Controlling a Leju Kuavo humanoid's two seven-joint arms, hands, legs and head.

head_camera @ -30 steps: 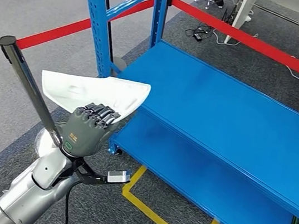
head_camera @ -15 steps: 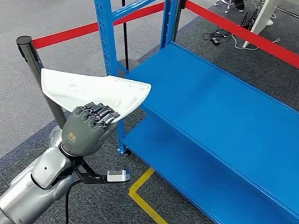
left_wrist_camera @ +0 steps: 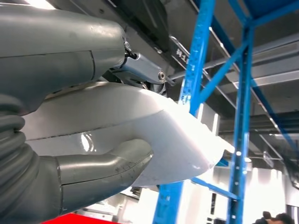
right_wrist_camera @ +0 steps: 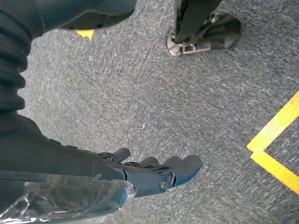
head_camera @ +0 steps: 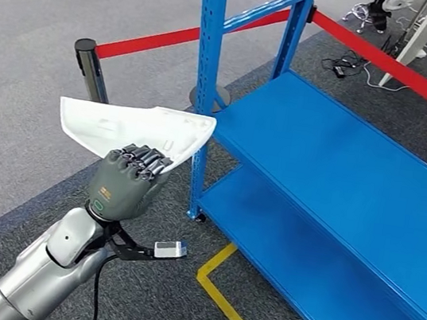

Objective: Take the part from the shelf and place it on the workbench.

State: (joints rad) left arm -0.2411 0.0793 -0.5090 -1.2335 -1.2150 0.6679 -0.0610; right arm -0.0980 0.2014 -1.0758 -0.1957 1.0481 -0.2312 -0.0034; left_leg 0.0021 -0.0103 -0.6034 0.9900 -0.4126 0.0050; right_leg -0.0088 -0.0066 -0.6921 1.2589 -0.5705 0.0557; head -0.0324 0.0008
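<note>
My left hand [head_camera: 124, 182] holds a flat white part [head_camera: 137, 130] level in front of me, clear of the blue shelf [head_camera: 344, 163] to its right. The wrist view shows the same white part [left_wrist_camera: 155, 126] clamped between my thumb [left_wrist_camera: 105, 168] below and my fingers above, with the blue shelf posts [left_wrist_camera: 197, 60] behind it. My right hand [right_wrist_camera: 155, 172] hangs over the grey carpet with its fingers stretched out and nothing in them.
Both blue shelf boards are bare. A red barrier tape [head_camera: 156, 39] runs from a black post [head_camera: 91, 69] behind the shelf. Yellow floor tape [head_camera: 226, 303] marks the carpet by the shelf foot. White table legs [head_camera: 423, 34] and cables lie at the far right.
The whole scene has slid to the right, so the camera has turned left. My left hand keeps the white part in the same place in view.
</note>
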